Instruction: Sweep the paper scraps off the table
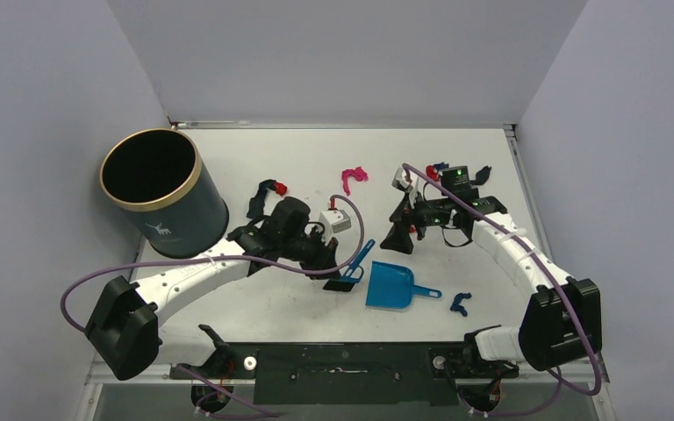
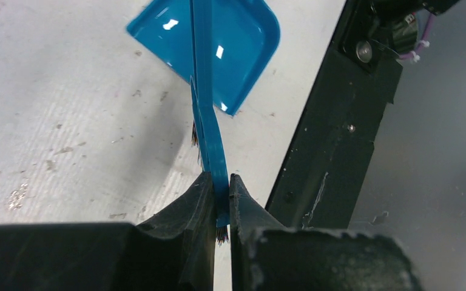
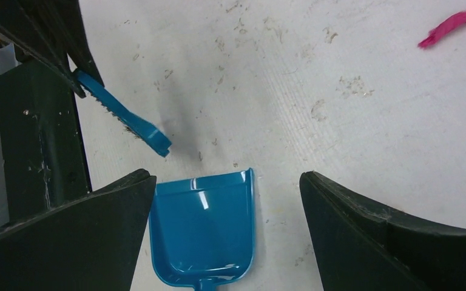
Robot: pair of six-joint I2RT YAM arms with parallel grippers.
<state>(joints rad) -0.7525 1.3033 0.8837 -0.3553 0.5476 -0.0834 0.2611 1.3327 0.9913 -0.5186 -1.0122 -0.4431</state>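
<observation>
My left gripper [image 1: 340,267] is shut on the blue brush [image 1: 357,261], bristles low over the white table [image 1: 298,298]. In the left wrist view the jaws [image 2: 220,189] clamp the brush [image 2: 209,133] edge-on, with the blue dustpan [image 2: 230,42] beyond. The dustpan [image 1: 392,285] lies flat and empty. My right gripper [image 1: 401,232] is open and empty above the table just behind it; its wrist view [image 3: 227,176] shows the dustpan [image 3: 203,230] between the fingers. Paper scraps lie apart: magenta [image 1: 352,178], red and black [image 1: 268,189], dark blue [image 1: 461,303], red and blue [image 1: 430,168].
A dark round bin with a gold rim [image 1: 162,193] stands at the back left. The black metal front rail [image 1: 342,360] runs along the near edge. The magenta scrap [image 3: 455,24] also shows at the top right of the right wrist view. Grey walls enclose three sides.
</observation>
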